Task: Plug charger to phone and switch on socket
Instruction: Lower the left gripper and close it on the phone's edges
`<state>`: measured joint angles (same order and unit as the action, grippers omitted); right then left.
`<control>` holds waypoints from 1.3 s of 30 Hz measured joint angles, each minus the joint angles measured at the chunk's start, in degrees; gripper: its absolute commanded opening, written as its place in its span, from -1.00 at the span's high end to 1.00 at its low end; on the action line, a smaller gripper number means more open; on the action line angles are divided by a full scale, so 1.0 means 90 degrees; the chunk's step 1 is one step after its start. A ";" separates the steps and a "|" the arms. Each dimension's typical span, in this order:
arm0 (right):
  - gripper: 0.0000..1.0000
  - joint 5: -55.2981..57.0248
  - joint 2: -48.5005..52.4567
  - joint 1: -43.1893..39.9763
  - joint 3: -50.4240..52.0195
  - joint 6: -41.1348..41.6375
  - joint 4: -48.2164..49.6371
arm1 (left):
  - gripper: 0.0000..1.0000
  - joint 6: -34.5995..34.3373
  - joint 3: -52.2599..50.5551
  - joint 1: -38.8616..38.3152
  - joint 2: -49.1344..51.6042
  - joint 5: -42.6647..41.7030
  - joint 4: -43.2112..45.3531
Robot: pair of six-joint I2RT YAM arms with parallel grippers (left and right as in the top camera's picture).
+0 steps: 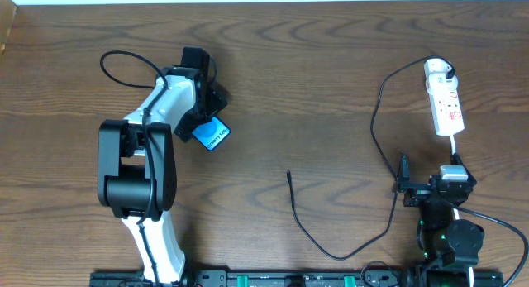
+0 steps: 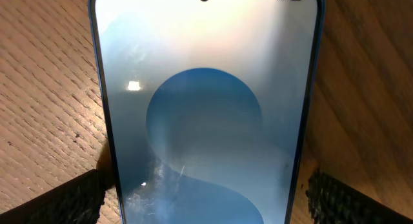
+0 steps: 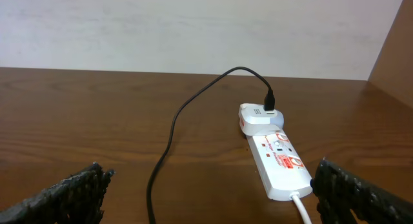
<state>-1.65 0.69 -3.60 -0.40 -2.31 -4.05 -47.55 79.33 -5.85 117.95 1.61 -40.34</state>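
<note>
Holding the left gripper (image 1: 207, 115) wide open over the phone (image 2: 206, 121), lying on the table's left side. Holding the right gripper (image 1: 431, 178) wide open by the near right corner, facing the socket (image 1: 445, 101) and plugged-in charger (image 1: 376, 130) along the right edge.

The phone (image 1: 213, 136) lies left on the surface (image 1: 314, 80); the socket (image 1: 446, 107) lies far right, with the charger (image 1: 436, 69) plugged into its rear end.

1. Left wrist view: the phone (image 2: 206, 121) shows "100" in a small dark pill at the top right corner of its screen, signal bars just left of it.
2. Red print on the power strip (image 3: 279, 161) is too small to read.
</note>
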 measured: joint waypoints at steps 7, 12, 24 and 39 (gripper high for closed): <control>-0.99 0.0000 0.0000 0.0000 0.0000 0.0000 0.0000 | -1.00 0.0078 -0.0019 0.0000 -0.0010 -0.0044 0.0027; -0.99 0.0000 0.0000 0.0000 0.0000 0.0000 0.0000 | -1.00 0.0124 -0.0029 0.0000 -0.0022 -0.0056 0.0032; -0.98 0.0000 0.0000 0.0000 0.0000 0.0000 0.0000 | -1.00 0.0143 -0.0032 0.0002 -0.0022 -0.0068 0.0034; -0.99 0.0000 0.0000 0.0000 0.0000 0.0000 0.0000 | -0.89 0.0143 -0.0034 0.0112 -0.0041 -0.0233 0.0024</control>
<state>-1.65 0.69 -3.60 -0.40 -2.31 -4.05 -46.26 79.02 -4.84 117.58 -0.49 -40.12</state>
